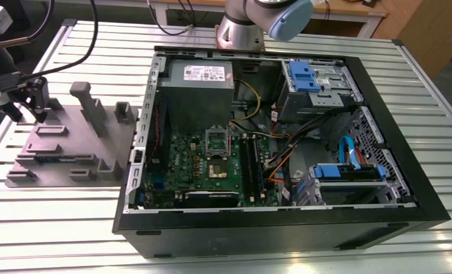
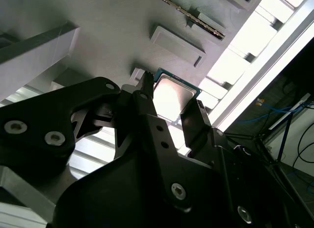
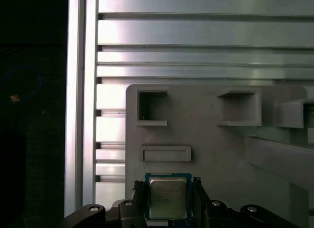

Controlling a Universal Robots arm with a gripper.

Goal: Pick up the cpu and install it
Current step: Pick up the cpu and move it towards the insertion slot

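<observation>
Pincer (image 3: 168, 189) closed snug on cpu (image 3: 168, 198), both side edges gripped, by grey fixture (image 3: 216, 154) edge; chip seemingly resting there.

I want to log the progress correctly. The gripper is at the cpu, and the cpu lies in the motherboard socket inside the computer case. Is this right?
Not quite. The gripper is at the cpu, but the cpu is at the grey fixture, outside the computer case, not in the motherboard socket. The first wrist view shows this.
</observation>
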